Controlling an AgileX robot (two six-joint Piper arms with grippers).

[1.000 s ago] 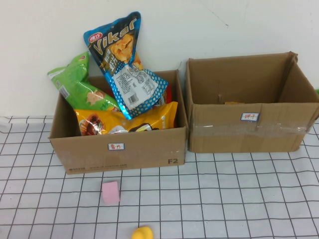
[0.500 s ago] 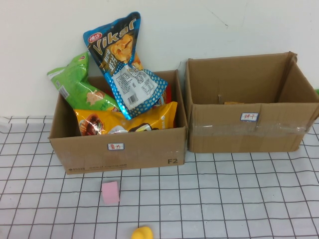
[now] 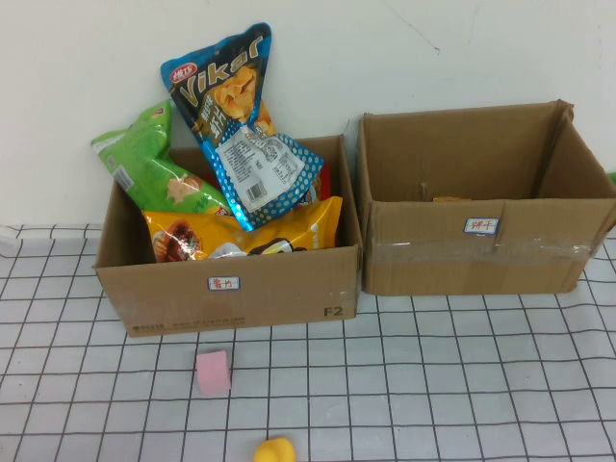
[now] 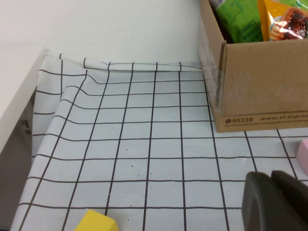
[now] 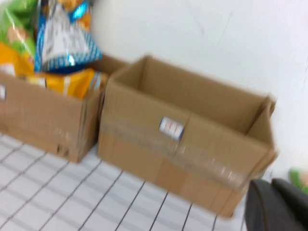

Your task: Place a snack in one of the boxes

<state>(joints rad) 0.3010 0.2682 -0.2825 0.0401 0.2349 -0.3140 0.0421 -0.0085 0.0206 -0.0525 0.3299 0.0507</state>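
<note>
- Two cardboard boxes stand side by side at the far edge of the grid-patterned worktop (image 3: 433, 366), against the white wall. We label them the left box (image 3: 279, 289) and the right box (image 3: 481, 260); each carries a small white label on its near face.
- The left box is crowded with snacks: a blue Vikar chip bag (image 3: 241, 125) rising above the rim, a green snack bag (image 3: 154, 168) on its left, and a yellow snack bag (image 3: 250, 231) lying low toward the near wall. The right box appears nearly empty.
- On the worktop near the left box lie a pink block (image 3: 214, 372) and, nearer still, a yellow object (image 3: 274, 450) cut by the frame edge.
- The left gripper (image 4: 276, 202) hangs well above the worktop to the left of the left box; only part of it shows, so we cannot tell its opening, and we see nothing held.
- The right gripper (image 5: 276, 204) is moving, well back from the right box; again we cannot tell.
- We judge the task at its outset: no snack is in hand. The next move calls for reaching to a snack, gripping it securely, and carrying it over a box rim.
</note>
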